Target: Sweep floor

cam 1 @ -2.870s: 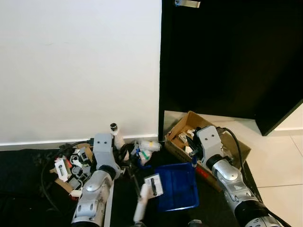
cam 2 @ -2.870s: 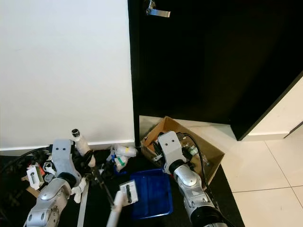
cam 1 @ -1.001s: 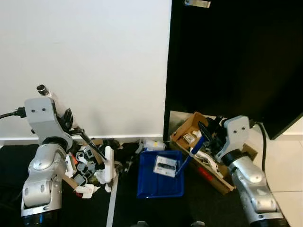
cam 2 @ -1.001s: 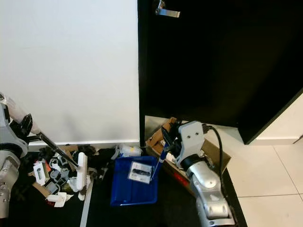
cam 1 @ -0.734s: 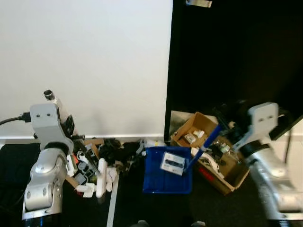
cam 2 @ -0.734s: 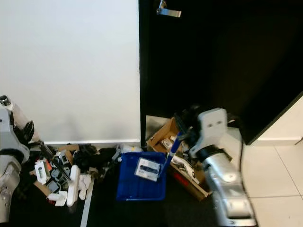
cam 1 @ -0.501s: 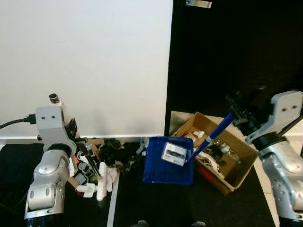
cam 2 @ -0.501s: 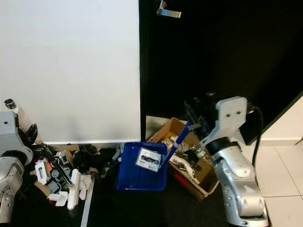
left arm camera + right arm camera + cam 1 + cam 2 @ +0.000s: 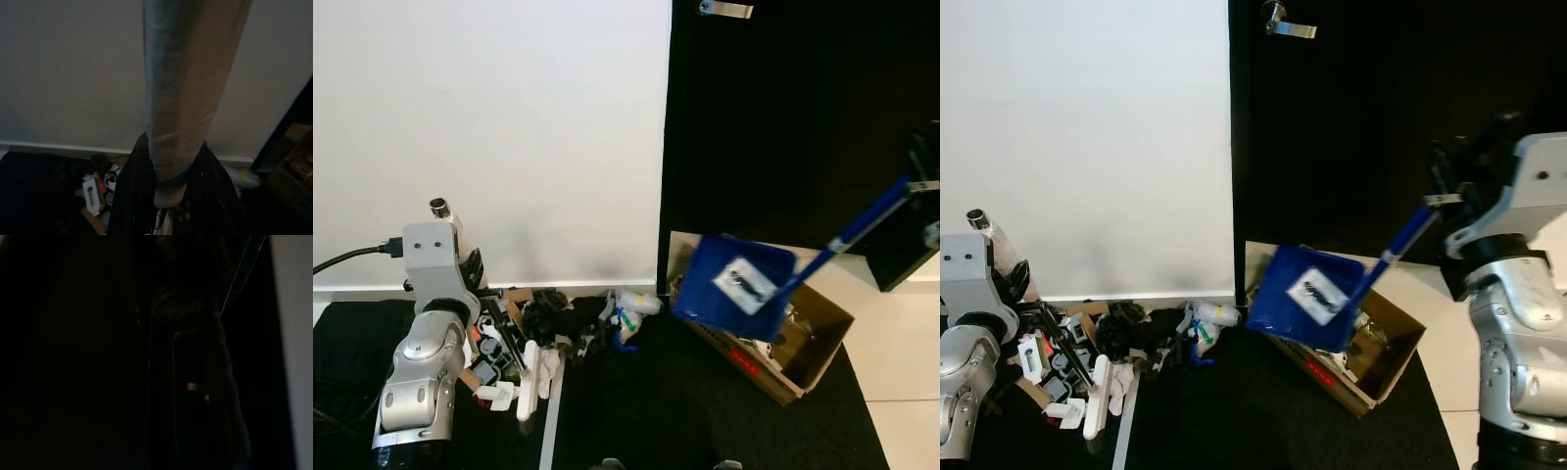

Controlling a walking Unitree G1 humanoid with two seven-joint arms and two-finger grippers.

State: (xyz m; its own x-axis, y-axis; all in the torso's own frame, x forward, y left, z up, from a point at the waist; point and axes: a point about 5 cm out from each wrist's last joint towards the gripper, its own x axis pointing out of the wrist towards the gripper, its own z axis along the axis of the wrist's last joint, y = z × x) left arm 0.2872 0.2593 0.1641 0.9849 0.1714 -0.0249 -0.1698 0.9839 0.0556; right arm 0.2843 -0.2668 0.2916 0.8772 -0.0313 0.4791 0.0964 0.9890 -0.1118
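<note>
A blue dustpan (image 9: pixel 734 286) hangs tilted in the air above an open cardboard box (image 9: pixel 803 343). A white label shows on its pan. Its blue handle (image 9: pixel 1400 243) slants up to my right gripper (image 9: pixel 1446 191), which is shut on it in front of the black door. At the left, my left gripper (image 9: pixel 477 284) is shut on a broom. The broom's thick grey handle (image 9: pixel 181 98) runs between the black fingers (image 9: pixel 132 191) in the left wrist view. Its thin black rod leads down to the white broom head (image 9: pixel 530 380) on the black mat. The right wrist view is nearly black.
Rubbish (image 9: pixel 558 321) is heaped along the white wall's skirting, with a small bottle (image 9: pixel 639 302) at its right end. The box holds several scraps. A black door with a metal handle (image 9: pixel 724 8) stands behind. Pale tiles (image 9: pixel 901 392) lie at the right.
My right arm has raised the dustpan off the mat and swung it right, tilting it over the box. The broom head has moved left to the rubbish heap.
</note>
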